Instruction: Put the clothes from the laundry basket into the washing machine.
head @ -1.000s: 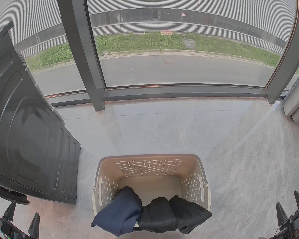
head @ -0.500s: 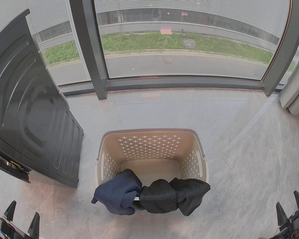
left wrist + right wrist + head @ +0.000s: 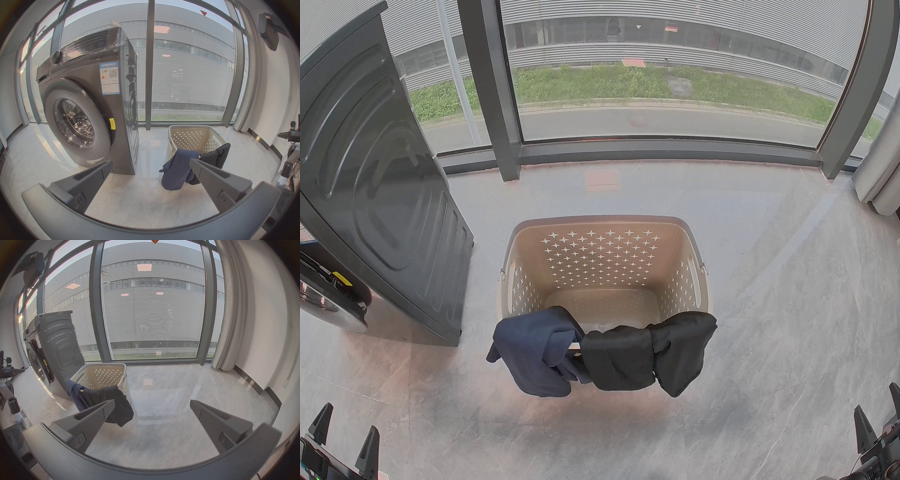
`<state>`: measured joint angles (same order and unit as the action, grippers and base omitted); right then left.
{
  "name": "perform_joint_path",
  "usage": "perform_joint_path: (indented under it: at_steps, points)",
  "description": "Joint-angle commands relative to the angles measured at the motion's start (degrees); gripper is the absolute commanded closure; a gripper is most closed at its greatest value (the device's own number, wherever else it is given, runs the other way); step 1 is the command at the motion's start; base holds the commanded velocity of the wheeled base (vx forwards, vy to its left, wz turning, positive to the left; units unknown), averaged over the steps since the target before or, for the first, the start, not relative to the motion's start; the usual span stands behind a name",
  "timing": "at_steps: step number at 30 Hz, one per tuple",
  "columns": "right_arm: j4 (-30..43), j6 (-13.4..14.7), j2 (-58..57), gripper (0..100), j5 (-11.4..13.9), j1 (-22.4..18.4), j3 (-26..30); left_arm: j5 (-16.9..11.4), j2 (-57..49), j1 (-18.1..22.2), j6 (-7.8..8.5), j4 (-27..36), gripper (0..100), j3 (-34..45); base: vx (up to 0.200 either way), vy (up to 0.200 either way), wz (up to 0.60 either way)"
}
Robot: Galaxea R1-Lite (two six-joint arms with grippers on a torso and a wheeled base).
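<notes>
Left gripper point(image 3: 349, 420) and right gripper point(image 3: 876, 400) hang low, fingers spread, well short of the laundry basket point(image 3: 603, 220).

Pale grey glossy marble-look floor point(image 3: 775, 262), daylight reflecting off it. Floor-to-ceiling windows point(image 3: 669, 75) at 12 o'clock, dark frame post point(image 3: 490, 94) at 11. Outside: road point(image 3: 650, 122), grass strip point(image 3: 600, 84), ribbed grey building point(image 3: 153, 312). Light curtain point(image 3: 878, 175) at 2 o'clock, white wall point(image 3: 268, 333) beside it.
</notes>
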<state>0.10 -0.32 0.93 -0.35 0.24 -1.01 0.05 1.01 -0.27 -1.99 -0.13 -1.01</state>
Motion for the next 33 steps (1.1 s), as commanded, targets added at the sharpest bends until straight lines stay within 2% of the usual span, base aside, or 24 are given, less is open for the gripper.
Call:
perform_joint_path:
  at_steps: [1,7,33]
  points:
    - [-0.01,-0.03,-0.93,0,0.0,0.02,1.01,0.04,-0.84,0.0,-0.03,-0.04,0,1.01,0.0,0.0,0.0]
    - [-0.01,-0.03,-0.93,0,0.0,-0.07,1.01,0.04,-0.84,0.09,-0.21,-0.04,0,1.01,0.0,0.0,0.0]
    - [-0.01,-0.03,-0.93,0,0.0,-0.07,1.01,0.13,-0.84,0.0,-0.21,-0.04,0,1.01,0.0,0.2,0.0]
